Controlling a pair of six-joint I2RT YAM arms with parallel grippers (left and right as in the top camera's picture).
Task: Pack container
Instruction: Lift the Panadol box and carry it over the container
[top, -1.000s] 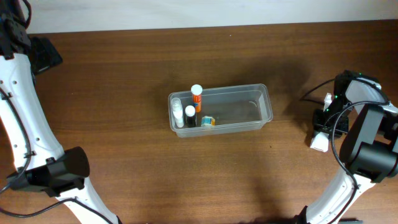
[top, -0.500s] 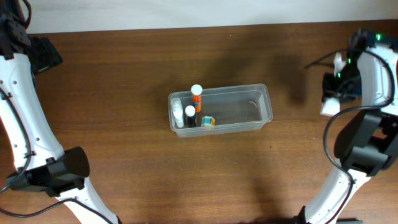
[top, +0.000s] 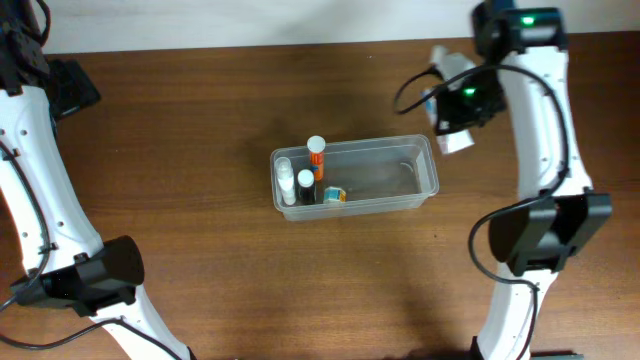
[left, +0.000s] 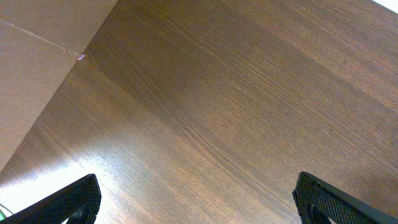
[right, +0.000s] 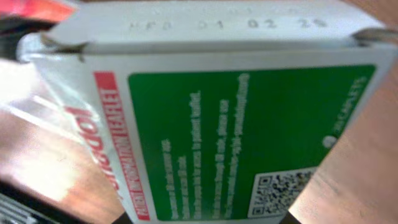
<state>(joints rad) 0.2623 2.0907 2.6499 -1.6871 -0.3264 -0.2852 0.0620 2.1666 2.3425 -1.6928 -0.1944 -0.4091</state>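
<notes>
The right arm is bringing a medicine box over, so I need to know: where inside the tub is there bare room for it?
The container is bare through its middle and right end, from the small teal item to the right wall. The left end is crowded: an orange bottle and white-capped bottles stand close together. The right gripper holds the medicine box just beyond the right corner.

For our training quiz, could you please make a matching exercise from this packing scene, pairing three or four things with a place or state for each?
Things:
1. orange bottle
2. medicine box
3. container
4. left gripper

Places or states:
A. held by the right gripper, above the table
B. open, over bare wood
C. standing in the container's left end
D. resting on the table, right half bare

Pairs: 1-C, 2-A, 3-D, 4-B
</notes>
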